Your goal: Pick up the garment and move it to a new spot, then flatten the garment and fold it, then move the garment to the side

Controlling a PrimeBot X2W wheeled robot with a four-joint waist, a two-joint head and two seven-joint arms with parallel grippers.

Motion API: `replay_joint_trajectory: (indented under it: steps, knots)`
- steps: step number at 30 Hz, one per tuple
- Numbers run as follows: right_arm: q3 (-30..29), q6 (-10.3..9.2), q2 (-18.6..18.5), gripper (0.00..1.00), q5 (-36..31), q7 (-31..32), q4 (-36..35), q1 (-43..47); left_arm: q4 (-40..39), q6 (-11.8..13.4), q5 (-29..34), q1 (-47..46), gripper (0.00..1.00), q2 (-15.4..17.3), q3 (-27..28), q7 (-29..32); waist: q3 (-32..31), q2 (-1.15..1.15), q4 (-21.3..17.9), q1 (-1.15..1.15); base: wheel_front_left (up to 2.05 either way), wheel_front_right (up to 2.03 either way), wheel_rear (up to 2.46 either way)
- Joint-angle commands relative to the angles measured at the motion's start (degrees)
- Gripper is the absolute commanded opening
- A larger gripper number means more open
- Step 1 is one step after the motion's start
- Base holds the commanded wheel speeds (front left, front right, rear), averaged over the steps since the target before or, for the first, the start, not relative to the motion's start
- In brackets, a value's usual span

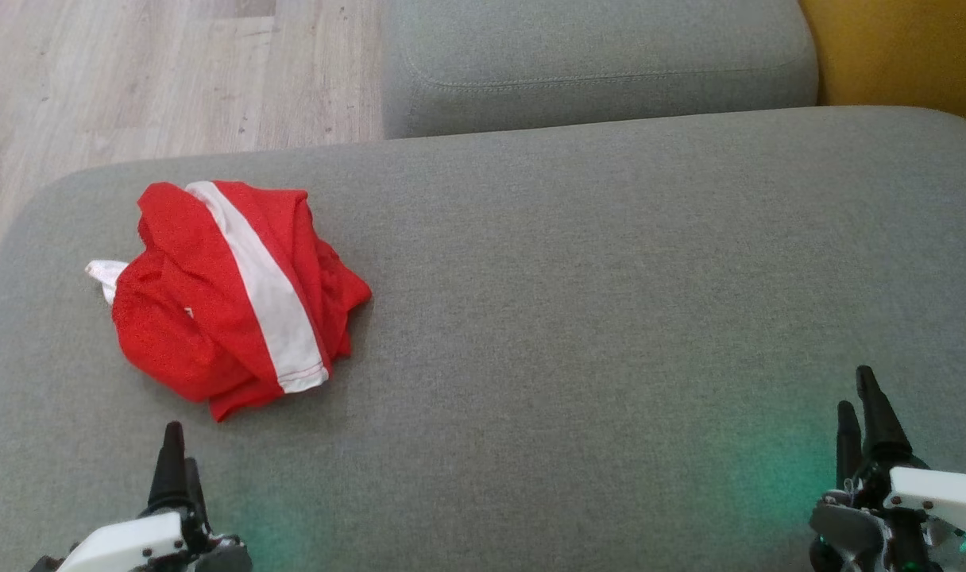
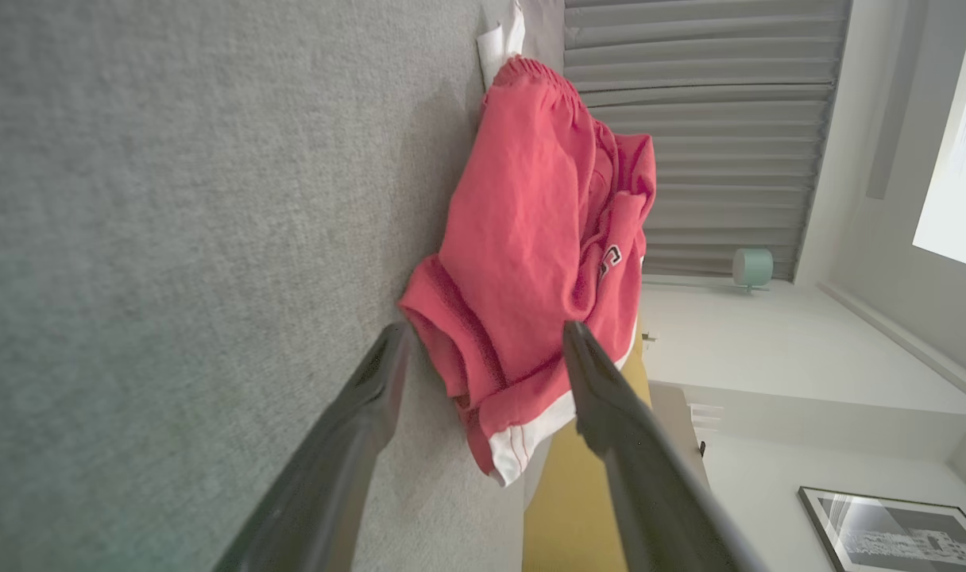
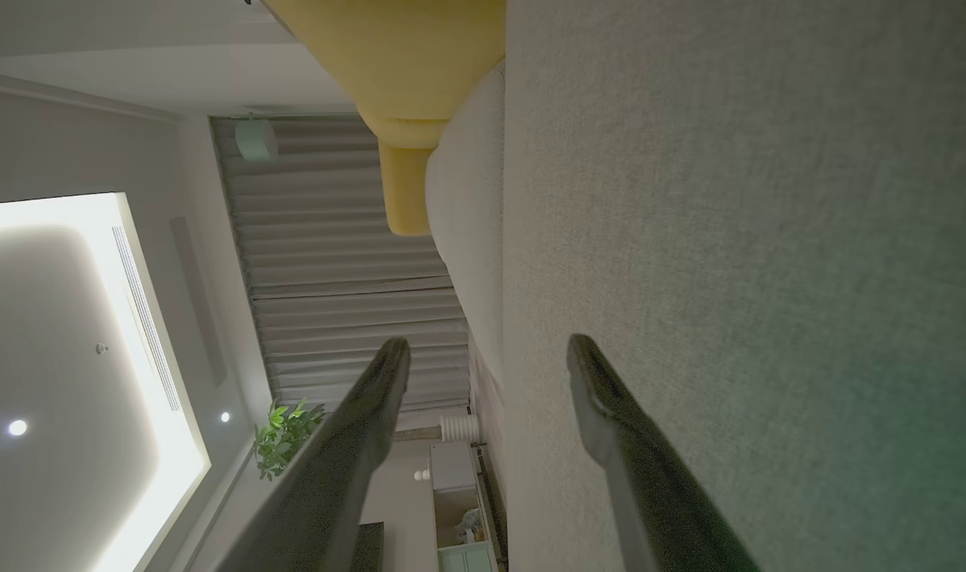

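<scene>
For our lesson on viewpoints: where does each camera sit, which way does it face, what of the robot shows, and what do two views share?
Head view: on the head, looking down at grey seat and red garment; left gripper and right gripper at bottom corners.
Left wrist view: on the left wrist, facing the garment along the seat; own fingers show.
Right wrist view: on the right wrist, facing along the seat toward curtains; own fingers show.
Shared: head and left wrist both show the garment.

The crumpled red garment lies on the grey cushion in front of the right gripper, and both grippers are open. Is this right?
Not quite. The head view shows the garment ahead of the left gripper, not the right gripper. The rest is right.
</scene>
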Motion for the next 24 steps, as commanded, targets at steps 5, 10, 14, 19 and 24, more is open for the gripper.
replay_joint_trajectory:
  steps: [5,10,14,19,24]
  knots:
    - [0.47,0.00,-0.25,1.00,-1.82,-1.33,-2.51,-1.96,-2.33,-0.04,1.70,-2.09,1.00,0.27,0.17,-1.03,-0.07,0.00,0.07,0.00,0.00,0.00,0.00]
    - [0.44,-0.01,-0.28,1.00,-5.56,-2.34,-3.10,-1.97,-2.98,-0.07,3.16,-1.98,1.00,0.29,0.22,-2.04,-0.13,0.00,0.24,0.00,0.00,0.00,0.00]
    - [0.56,-0.01,-0.30,1.00,-8.79,-3.02,-3.75,-2.03,-3.32,-0.08,4.99,-1.98,1.00,0.31,0.73,-2.71,-0.14,0.00,0.33,0.00,0.00,0.00,0.00]
    - [0.84,-0.01,-0.32,1.00,-13.80,-3.87,-4.92,-2.12,-4.07,-0.09,7.78,-2.24,1.00,0.32,1.73,-3.56,-0.14,0.00,0.38,0.00,0.00,0.00,0.00]
    - [1.89,-0.01,-0.34,1.00,-20.11,-4.71,-6.68,-2.21,-5.48,0.44,11.90,-2.55,1.00,0.34,1.81,-4.40,-0.15,0.00,0.41,0.00,0.00,0.00,0.00]
